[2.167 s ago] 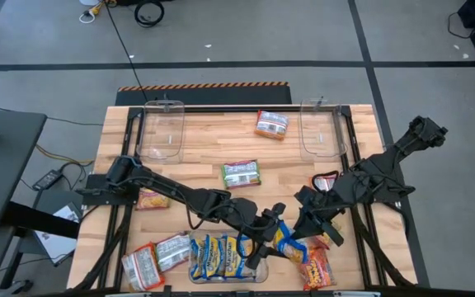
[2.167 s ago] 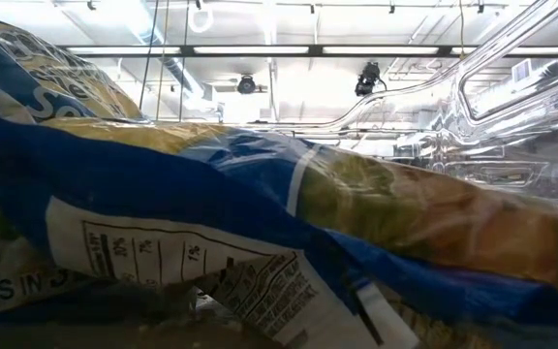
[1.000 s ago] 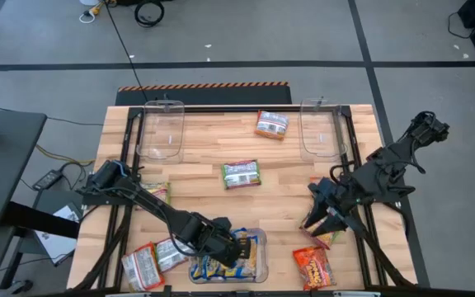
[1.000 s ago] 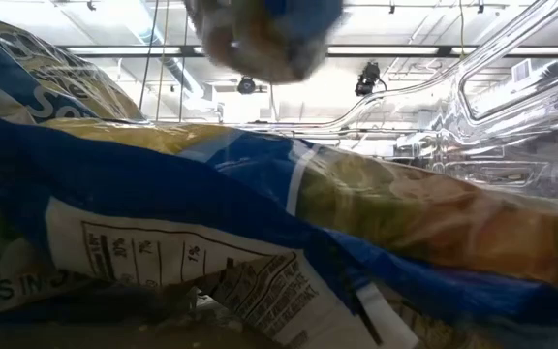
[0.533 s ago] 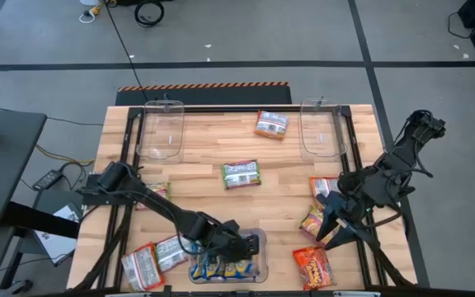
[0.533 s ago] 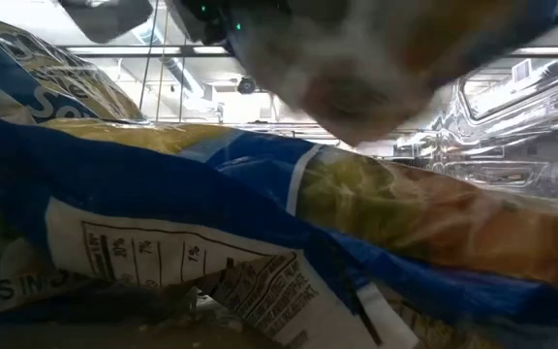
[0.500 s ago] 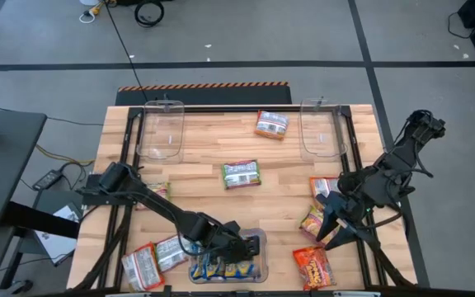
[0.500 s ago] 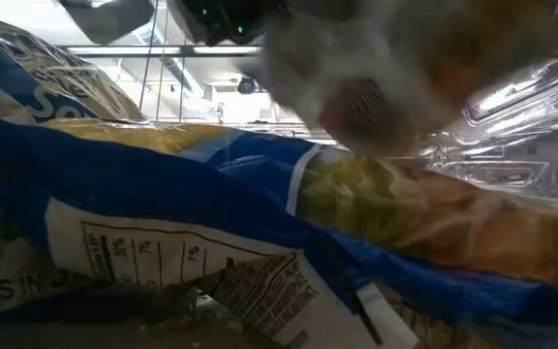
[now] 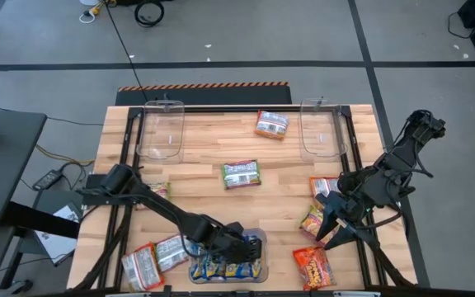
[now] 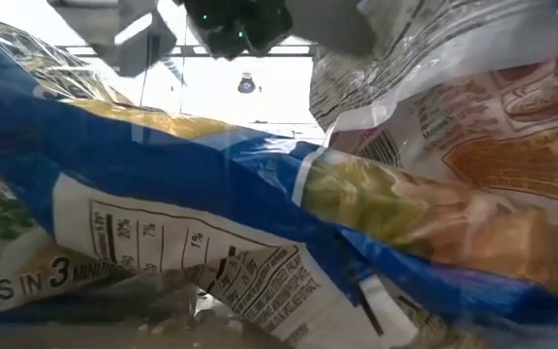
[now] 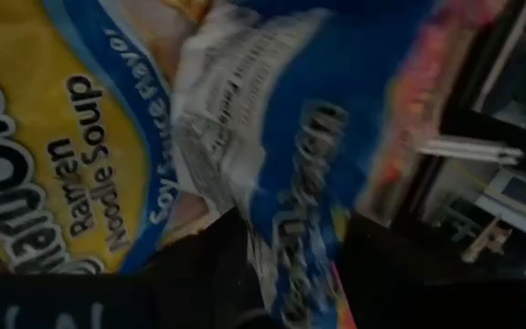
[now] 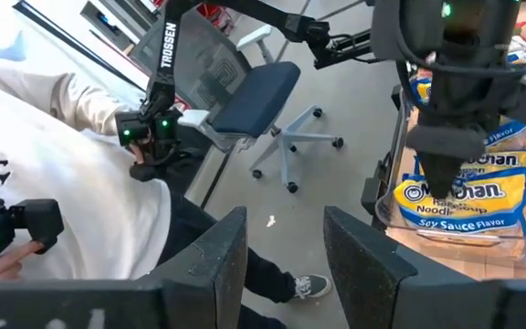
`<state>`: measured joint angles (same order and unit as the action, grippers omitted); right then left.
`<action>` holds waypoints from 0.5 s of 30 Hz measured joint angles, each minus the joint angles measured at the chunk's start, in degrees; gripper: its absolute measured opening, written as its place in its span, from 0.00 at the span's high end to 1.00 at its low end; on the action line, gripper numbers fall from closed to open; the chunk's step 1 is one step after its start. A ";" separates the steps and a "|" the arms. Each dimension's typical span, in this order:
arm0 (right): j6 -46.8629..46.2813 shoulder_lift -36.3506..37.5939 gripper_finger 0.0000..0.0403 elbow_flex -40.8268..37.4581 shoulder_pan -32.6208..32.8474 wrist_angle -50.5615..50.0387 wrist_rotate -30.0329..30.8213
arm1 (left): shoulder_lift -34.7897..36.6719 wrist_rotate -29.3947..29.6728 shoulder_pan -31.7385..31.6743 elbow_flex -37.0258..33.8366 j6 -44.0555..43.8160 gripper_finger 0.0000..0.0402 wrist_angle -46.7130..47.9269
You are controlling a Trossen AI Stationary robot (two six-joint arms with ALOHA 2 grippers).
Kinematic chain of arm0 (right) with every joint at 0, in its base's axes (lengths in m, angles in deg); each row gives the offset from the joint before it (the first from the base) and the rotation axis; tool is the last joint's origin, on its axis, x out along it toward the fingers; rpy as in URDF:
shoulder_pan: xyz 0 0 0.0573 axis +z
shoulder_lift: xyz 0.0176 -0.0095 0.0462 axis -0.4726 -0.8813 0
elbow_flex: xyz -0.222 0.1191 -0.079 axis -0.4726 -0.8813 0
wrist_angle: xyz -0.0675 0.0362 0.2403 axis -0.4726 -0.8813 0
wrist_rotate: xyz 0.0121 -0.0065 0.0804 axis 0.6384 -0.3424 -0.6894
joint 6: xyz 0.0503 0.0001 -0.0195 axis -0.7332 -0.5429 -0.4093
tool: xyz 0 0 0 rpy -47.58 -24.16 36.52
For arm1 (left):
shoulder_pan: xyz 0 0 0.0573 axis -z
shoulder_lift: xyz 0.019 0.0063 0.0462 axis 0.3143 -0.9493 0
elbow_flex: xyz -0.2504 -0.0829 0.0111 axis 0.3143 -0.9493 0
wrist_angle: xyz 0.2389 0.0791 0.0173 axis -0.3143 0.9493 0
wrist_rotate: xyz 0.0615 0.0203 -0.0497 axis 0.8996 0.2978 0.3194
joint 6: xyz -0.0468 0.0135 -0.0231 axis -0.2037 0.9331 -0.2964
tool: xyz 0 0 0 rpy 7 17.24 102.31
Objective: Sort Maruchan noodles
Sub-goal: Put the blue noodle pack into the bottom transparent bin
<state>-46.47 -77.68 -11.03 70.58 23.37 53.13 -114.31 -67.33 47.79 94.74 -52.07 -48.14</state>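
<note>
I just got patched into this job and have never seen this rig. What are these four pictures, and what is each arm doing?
Two dark robot arms work at a wooden table. The high view looks straight down; the low view sits at table height, filled by packets; each wrist view looks past that arm's own fingers. The left gripper is down in the near clear bin of blue-and-yellow noodle packets, one pressed close against its camera. The right gripper hangs open, empty, near orange-red packets. Other packets lie scattered, and two clear bins stand at the far edge. The right wrist view shows a person beside the table.
</note>
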 joint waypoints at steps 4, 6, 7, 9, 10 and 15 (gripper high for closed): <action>-0.02 0.00 0.63 0.00 0.00 -0.01 -0.02 | 1.19 -0.05 0.85 0.07 -0.91 0.59 1.94; -0.02 0.00 0.63 0.01 0.00 -0.02 0.00 | 1.77 -0.22 1.49 0.02 -1.73 0.59 3.59; -0.02 0.00 0.63 0.01 0.00 -0.01 0.00 | 2.15 -0.28 1.85 0.01 -2.31 0.59 4.06; -0.03 0.00 0.63 0.00 0.00 -0.03 0.00 | 3.07 -1.14 2.57 0.02 -2.60 0.59 5.73; -0.04 0.00 0.63 0.00 0.00 -0.03 0.00 | 3.60 -1.74 2.97 0.02 -2.82 0.59 6.46; 0.34 0.00 0.63 0.00 0.00 -0.08 0.00 | 6.02 -2.14 4.98 0.07 -5.61 0.59 14.59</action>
<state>-46.13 -77.68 -11.03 70.58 23.29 53.13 -108.29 -69.47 52.78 94.81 -57.69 -33.55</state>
